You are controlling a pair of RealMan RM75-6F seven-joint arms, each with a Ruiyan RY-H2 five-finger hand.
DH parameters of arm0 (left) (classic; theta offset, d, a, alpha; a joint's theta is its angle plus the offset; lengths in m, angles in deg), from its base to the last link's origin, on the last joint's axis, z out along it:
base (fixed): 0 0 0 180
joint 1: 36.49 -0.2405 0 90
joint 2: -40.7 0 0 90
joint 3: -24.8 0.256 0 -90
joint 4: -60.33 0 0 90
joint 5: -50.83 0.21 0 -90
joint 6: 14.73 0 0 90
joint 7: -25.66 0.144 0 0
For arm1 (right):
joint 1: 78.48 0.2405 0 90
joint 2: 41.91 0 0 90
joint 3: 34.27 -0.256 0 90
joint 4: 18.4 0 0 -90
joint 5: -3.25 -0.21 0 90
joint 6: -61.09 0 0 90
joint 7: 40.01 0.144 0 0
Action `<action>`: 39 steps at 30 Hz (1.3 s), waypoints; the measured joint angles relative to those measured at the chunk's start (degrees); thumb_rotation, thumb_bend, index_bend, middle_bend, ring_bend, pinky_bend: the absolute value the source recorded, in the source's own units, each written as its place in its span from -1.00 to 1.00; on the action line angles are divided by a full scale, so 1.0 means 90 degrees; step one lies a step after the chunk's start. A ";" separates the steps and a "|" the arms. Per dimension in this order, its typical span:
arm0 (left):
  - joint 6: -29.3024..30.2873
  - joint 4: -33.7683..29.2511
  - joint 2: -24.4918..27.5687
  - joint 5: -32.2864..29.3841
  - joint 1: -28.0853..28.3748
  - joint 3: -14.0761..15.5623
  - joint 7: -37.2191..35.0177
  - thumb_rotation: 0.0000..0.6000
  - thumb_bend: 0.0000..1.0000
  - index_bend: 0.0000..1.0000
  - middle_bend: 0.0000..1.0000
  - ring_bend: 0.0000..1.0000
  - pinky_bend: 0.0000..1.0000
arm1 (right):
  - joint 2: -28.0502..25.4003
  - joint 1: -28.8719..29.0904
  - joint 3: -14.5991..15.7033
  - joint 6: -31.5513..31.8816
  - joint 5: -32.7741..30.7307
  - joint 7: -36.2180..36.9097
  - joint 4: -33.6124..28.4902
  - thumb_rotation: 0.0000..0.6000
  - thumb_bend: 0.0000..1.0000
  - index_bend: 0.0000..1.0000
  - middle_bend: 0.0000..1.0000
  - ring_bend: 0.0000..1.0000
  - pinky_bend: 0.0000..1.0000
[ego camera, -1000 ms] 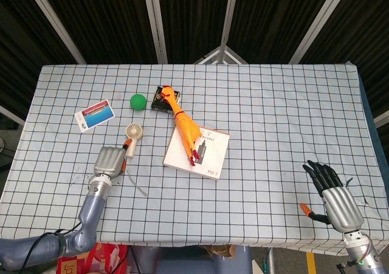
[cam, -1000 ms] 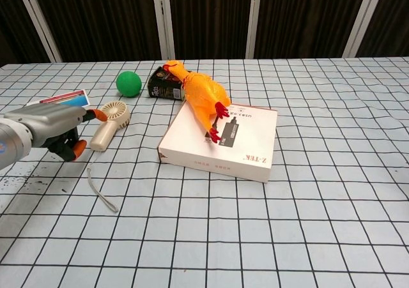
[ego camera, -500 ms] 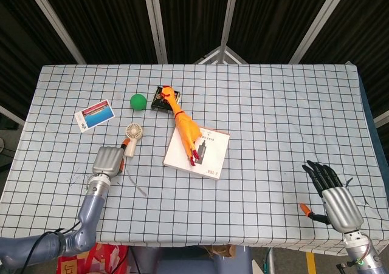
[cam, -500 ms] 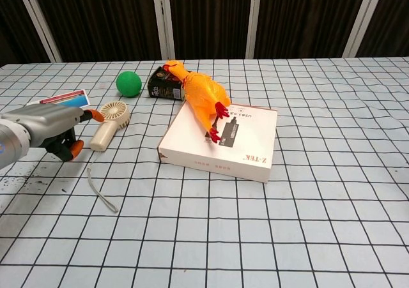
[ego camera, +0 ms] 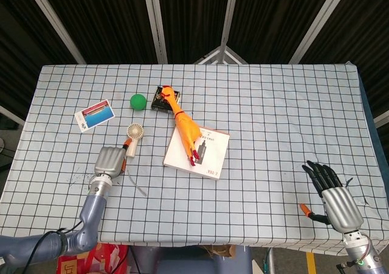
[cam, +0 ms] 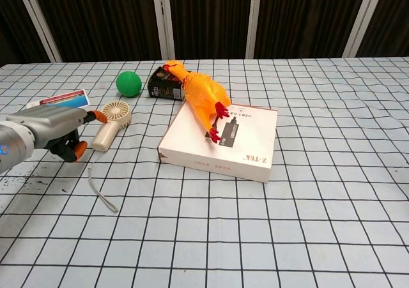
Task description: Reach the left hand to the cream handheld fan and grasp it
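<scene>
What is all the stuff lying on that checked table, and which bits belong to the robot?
Tablecloth: one, white with a dark grid, covering the table.
Fan: one, cream, handheld, lying flat at the left with a thin cord.
Ball: one, green, behind the fan.
Card: one, red and blue, far left.
Rubber chicken: one, yellow-orange, lying across the two boxes.
Small box: one, black, under the chicken's head.
Flat box: one, white, centre.
Left hand: one, grey, beside the fan's handle, nothing visibly gripped.
Right hand: one, fingers spread, near right, empty.
</scene>
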 measured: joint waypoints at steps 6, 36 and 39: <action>0.0078 -0.0143 0.0103 0.0125 -0.0030 0.0047 -0.0081 1.00 0.66 -0.79 0.80 0.53 0.79 | 0.0009 0.0003 0.0006 -0.0013 0.0006 -0.0017 0.0002 1.00 -0.42 -1.00 -1.00 -1.00 -0.88; -0.0160 0.0336 -0.0166 -0.0173 0.0083 0.0196 -0.0047 1.00 0.67 -0.79 0.78 0.53 0.79 | 0.0016 0.0006 0.0004 -0.0022 -0.0010 0.0007 -0.0002 1.00 -0.42 -1.00 -1.00 -1.00 -0.88; -0.0240 0.0423 -0.0215 -0.0215 0.0096 0.0201 -0.0078 1.00 0.67 -0.79 0.78 0.53 0.79 | 0.0017 0.0007 0.0010 -0.0024 0.0000 -0.0001 -0.0008 1.00 -0.42 -1.00 -1.00 -1.00 -0.88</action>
